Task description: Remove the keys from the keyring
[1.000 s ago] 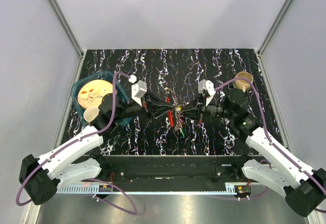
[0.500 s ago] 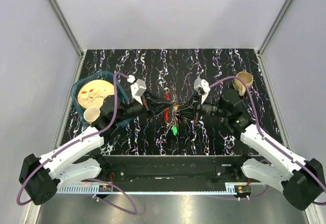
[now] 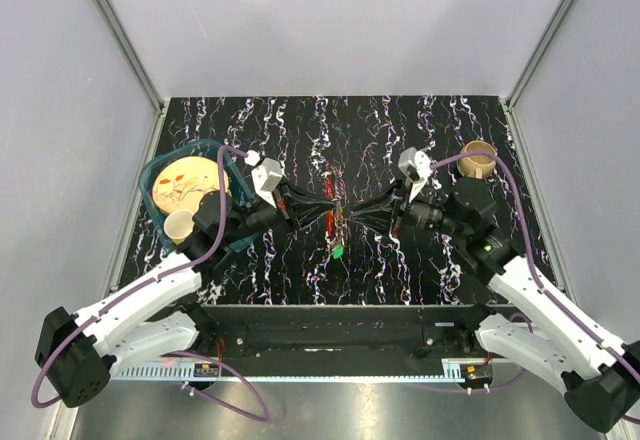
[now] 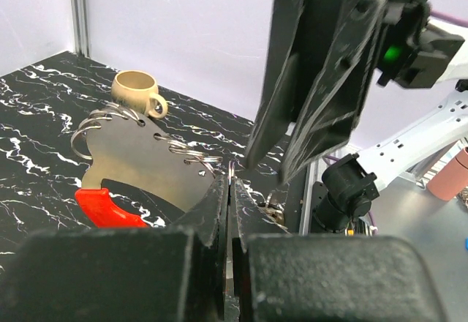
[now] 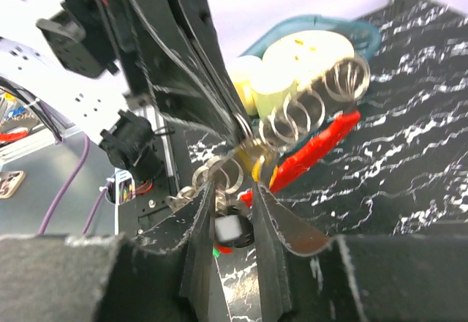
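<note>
The keyring (image 4: 139, 154) is a grey metal plate carrying several wire loops and a red piece (image 4: 110, 206). It hangs above the table's middle between both grippers. My left gripper (image 4: 230, 183) is shut on a thin edge of it, and in the top view its tips (image 3: 333, 216) are just short of those of the right gripper (image 3: 347, 217). The right gripper (image 5: 234, 190) has its jaws slightly parted around loops, a brass key (image 5: 257, 168) and a dark fob, pinching none of them. A green key (image 3: 339, 252) dangles below the cluster. The red piece (image 5: 314, 150) slants up to the right.
A teal basin (image 3: 160, 175) holding a yellow plate and a pale cup sits at the table's left, close to the left arm. A tan mug (image 3: 478, 158) stands at the right, behind the right arm. The black marbled table (image 3: 300, 130) extends behind both grippers.
The right gripper's jaws have parted after being shut. The hanging cluster with the green key has drifted slightly left and up. The left gripper has kept its grip.
</note>
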You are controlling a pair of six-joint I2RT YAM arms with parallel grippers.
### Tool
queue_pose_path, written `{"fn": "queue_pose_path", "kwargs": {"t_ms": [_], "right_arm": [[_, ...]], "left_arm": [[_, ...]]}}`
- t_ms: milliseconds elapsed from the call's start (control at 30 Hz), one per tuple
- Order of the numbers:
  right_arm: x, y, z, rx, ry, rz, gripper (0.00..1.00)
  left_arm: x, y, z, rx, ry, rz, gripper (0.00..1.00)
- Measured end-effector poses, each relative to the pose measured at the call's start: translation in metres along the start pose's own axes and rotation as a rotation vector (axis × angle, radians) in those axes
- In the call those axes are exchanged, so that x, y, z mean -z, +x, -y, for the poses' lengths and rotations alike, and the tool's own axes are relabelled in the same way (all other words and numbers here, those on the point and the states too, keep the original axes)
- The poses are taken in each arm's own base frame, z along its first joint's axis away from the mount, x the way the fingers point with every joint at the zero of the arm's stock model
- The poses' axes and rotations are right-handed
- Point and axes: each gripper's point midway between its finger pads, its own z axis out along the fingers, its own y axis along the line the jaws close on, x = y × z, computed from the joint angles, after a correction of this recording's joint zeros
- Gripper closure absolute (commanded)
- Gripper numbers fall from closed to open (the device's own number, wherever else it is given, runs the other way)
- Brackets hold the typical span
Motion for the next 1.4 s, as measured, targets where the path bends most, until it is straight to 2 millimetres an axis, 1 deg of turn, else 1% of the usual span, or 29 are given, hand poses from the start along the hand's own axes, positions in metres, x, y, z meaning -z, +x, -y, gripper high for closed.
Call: {"fn": "queue_pose_path", "kwargs": {"t_ms": [133, 233, 300, 467, 567, 733, 867, 1000, 1100, 1267, 1300, 1400], "right_arm": [[0.006, -0.032, -0.015, 0.062, -0.025, 0.069, 0.68], [0.006, -0.04, -0.018, 0.087, -0.039, 0.088, 0.69], [0.003, -0.039, -0.018, 0.092, -0.056, 0.08, 0.7], [-0.006, -0.03, -0.013, 0.08, -0.078, 0.048, 0.69], [-0.008, -0.031, -0.015, 0.091, -0.096, 0.053, 0.68], [-0.009, -0.037, -0.019, 0.115, -0.126, 0.075, 0.68], [-0.011, -0.037, -0.023, 0.099, -0.156, 0.075, 0.68], [-0.01, -0.034, -0.027, 0.022, -0.173, 0.063, 0.68], [-0.009, -0.034, -0.031, -0.083, -0.166, 0.052, 0.68], [-0.005, -0.042, -0.042, -0.257, -0.175, 0.055, 0.67], [-0.005, -0.044, -0.044, -0.273, -0.181, 0.061, 0.66], [-0.003, -0.044, -0.047, -0.292, -0.192, 0.066, 0.66]], "left_arm": [[0.002, 0.004, 0.001, -0.004, 0.005, -0.007, 1.0], [0.002, 0.005, 0.002, -0.002, 0.012, -0.012, 1.0], [0.002, 0.005, 0.003, -0.002, 0.019, -0.014, 1.0], [0.003, 0.006, 0.006, -0.003, 0.035, -0.02, 1.0], [0.003, 0.007, 0.01, -0.003, 0.056, -0.027, 1.0], [0.005, 0.012, 0.017, -0.007, 0.103, -0.051, 1.0], [0.007, 0.015, 0.023, -0.006, 0.142, -0.067, 1.0], [0.009, 0.02, 0.026, 0.005, 0.159, -0.09, 1.0], [0.011, 0.02, 0.025, 0.012, 0.15, -0.098, 1.0], [0.017, 0.015, 0.021, 0.017, 0.117, -0.088, 1.0], [0.018, 0.013, 0.022, 0.021, 0.114, -0.085, 1.0], [0.019, 0.01, 0.023, 0.028, 0.113, -0.079, 1.0]]}}
